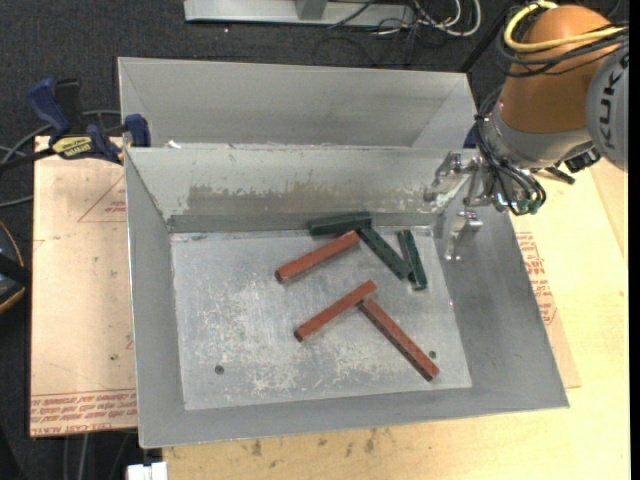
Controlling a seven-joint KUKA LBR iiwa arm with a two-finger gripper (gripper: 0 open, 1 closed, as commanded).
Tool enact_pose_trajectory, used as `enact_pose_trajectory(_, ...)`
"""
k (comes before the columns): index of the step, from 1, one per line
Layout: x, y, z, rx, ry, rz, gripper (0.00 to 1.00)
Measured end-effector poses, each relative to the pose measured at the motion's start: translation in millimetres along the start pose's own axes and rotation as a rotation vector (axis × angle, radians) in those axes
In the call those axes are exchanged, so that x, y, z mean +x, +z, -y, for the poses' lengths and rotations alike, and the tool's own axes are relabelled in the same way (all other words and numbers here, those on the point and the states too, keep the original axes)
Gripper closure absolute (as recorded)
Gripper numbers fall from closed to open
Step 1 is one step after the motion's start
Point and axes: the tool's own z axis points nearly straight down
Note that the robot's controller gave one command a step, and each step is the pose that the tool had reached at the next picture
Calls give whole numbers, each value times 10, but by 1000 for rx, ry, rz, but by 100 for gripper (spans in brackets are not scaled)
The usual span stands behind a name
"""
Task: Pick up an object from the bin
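My gripper (456,236) hangs over the bin's right wall, near the back right corner of the floor. Nothing shows in its grasp. Closest to it lie three dark green sticks: one short and steep (413,260) just left of the gripper, one slanted (386,250) beside that, and one nearly level (339,226) against the back wall. A red-brown stick (318,256) lies slanted just left of the green ones.
Two more red-brown sticks lie in the middle of the floor, one slanted up to the right (336,310) and one running down to the right (399,339), meeting at one end. The arm with its orange cover stands over the bin's right rim.
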Motion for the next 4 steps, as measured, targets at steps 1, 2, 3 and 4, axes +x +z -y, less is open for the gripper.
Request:
enact_pose_trajectory(1,-16,-53,-3,1,-2,8,0)
enact_pose_trajectory(2,-100,1234,-150,4,-153,10,100)
enact_pose_trajectory(3,-115,1251,-157,6,-153,30,0)
enact_pose_trajectory(4,-106,1244,-143,8,-154,23,100)
